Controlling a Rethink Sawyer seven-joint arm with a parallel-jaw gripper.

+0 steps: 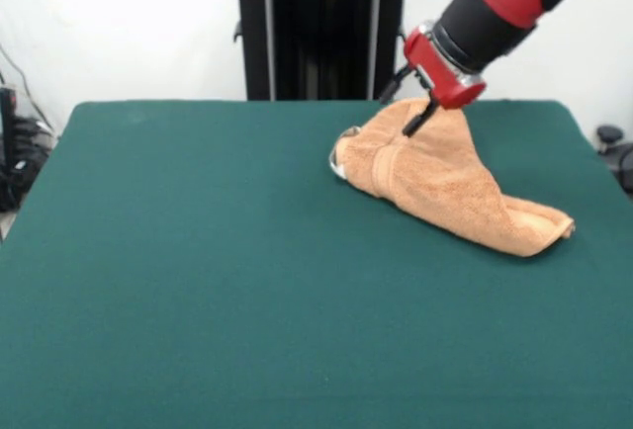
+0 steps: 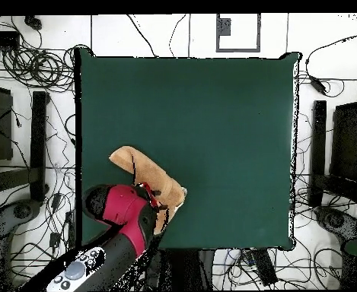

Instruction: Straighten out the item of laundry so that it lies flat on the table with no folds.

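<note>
No text, label or number is legible — none anywhere.

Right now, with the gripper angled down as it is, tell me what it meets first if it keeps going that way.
The gripper points down at the towel; it would meet that cloth first, and may already touch it. The table lies beneath.

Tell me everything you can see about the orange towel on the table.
The towel is orange-tan terry cloth, bunched and folded over itself, not flat. A flat woven band crosses it near its left end. It lies on the green table, toward the robot's side. It lies low beneath the gripper, which may touch the cloth there; whether the gripper pinches it is unclear.
</note>
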